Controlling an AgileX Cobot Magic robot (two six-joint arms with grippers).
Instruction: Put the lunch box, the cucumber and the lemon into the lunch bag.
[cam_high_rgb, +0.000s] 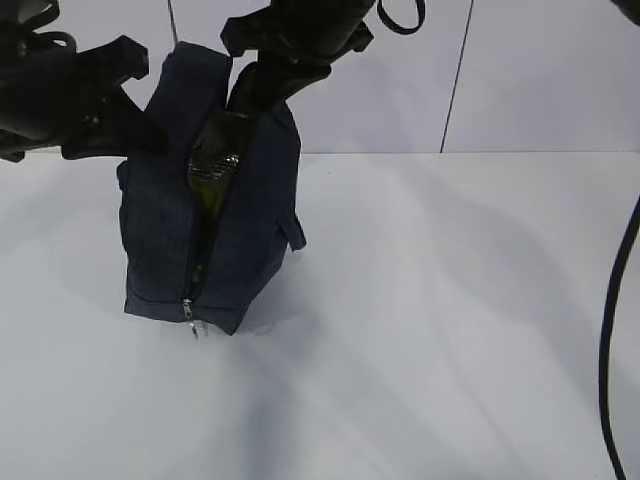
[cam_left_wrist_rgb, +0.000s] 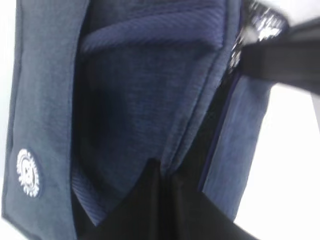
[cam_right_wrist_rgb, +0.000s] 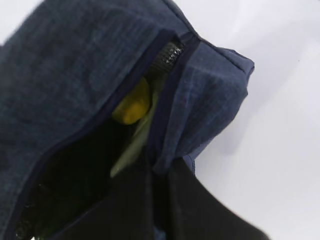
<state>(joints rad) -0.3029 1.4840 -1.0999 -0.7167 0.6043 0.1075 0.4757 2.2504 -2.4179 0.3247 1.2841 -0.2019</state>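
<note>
The white desk (cam_high_rgb: 430, 330) lies bare at the near side and to the right. On its left half stands the dark navy lunch bag (cam_high_rgb: 160, 240), upright, with its zipper slot facing the camera; the metal zipper pull (cam_high_rgb: 188, 312) hangs at the bottom near corner, and the slot gapes wider toward the top. In the gap the silver foil lining (cam_high_rgb: 213, 160) shows, with something yellowish-green below it.

The right wrist view looks down into the opening: the lemon (cam_right_wrist_rgb: 132, 106) sits inside the bag, against the pale sage-green lid of the lunch box (cam_right_wrist_rgb: 131, 147), also inside. The cucumber cannot be made out in the dark interior.

The right gripper (cam_right_wrist_rgb: 159, 172) has its jaws clamped on the right-hand edge of the bag's opening. The left gripper (cam_left_wrist_rgb: 161, 172), nearer the camera on the left, has its jaws pinched on a fold of the bag's fabric at the left side, near the round white logo (cam_left_wrist_rgb: 28, 172).
</note>
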